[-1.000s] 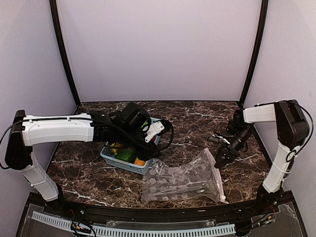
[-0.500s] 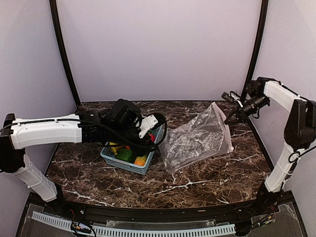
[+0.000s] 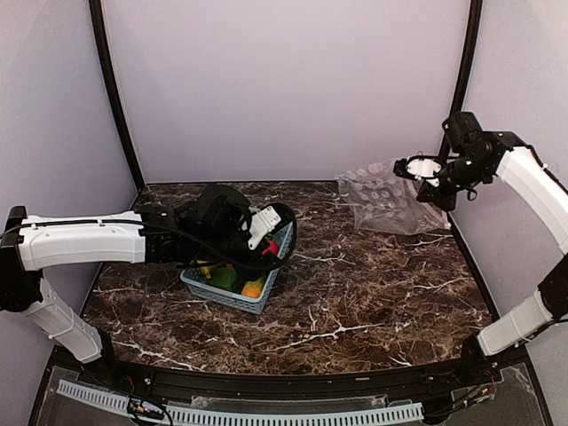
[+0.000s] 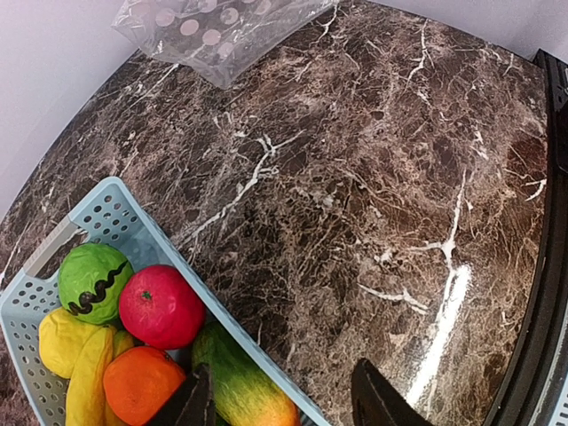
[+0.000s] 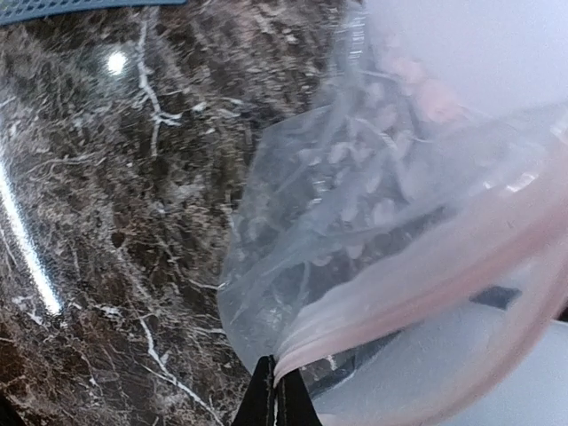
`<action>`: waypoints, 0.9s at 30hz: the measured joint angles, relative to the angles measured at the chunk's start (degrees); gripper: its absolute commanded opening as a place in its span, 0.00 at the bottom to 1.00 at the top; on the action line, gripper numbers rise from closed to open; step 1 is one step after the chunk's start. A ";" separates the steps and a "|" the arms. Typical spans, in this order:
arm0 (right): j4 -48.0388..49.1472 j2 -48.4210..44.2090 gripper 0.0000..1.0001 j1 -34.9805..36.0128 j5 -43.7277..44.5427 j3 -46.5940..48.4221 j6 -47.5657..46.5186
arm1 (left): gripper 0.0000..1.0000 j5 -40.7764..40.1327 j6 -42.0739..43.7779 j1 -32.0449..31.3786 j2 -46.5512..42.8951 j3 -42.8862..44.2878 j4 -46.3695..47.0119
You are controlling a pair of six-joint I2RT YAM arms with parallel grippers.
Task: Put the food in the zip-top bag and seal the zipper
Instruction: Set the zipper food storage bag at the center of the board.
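The food lies in a light blue basket (image 3: 209, 291) at the table's middle left. The left wrist view shows a striped green melon (image 4: 93, 282), pink-red ball (image 4: 161, 306), lemon (image 4: 60, 342), banana (image 4: 89, 383), orange (image 4: 140, 383) and a green-to-orange fruit (image 4: 241, 386). My left gripper (image 4: 284, 404) hangs open over the basket's right rim (image 4: 115, 200), one finger above the fruit, the other outside. My right gripper (image 5: 277, 395) is shut on the pinkish zipper (image 5: 426, 275) of the clear zip-top bag (image 3: 383, 206). It holds the bag up at the far right, the bag's lower end off the table.
Dark marble tabletop (image 3: 355, 302) runs between the basket and the bag. Pale walls close in the back and sides. A black raised rail (image 3: 293, 386) runs along the near edge.
My right gripper shut on the bag's edge and carried it from the near middle of the table up to the far right corner. The left arm stayed over the basket.
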 measured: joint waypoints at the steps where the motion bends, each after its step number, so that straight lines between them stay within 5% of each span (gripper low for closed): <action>1: 0.85 -0.33 0.00 2.64 1.49 -2.86 0.37 | 0.52 -0.22 0.02 0.00 0.00 -0.11 0.17; 9: 2.69 2.47 0.33 19.41 0.50 -18.34 6.82 | 0.52 -0.81 -0.04 0.00 0.00 -0.83 1.86; 17: 6.99 0.87 0.29 20.87 -2.78 -19.78 10.08 | 0.52 -2.23 -1.95 0.00 0.00 -3.72 3.45; 27: 20.72 -6.40 0.25 20.94 1.95 -34.73 15.74 | 0.51 -2.99 -10.93 0.00 2.14 -6.95 12.87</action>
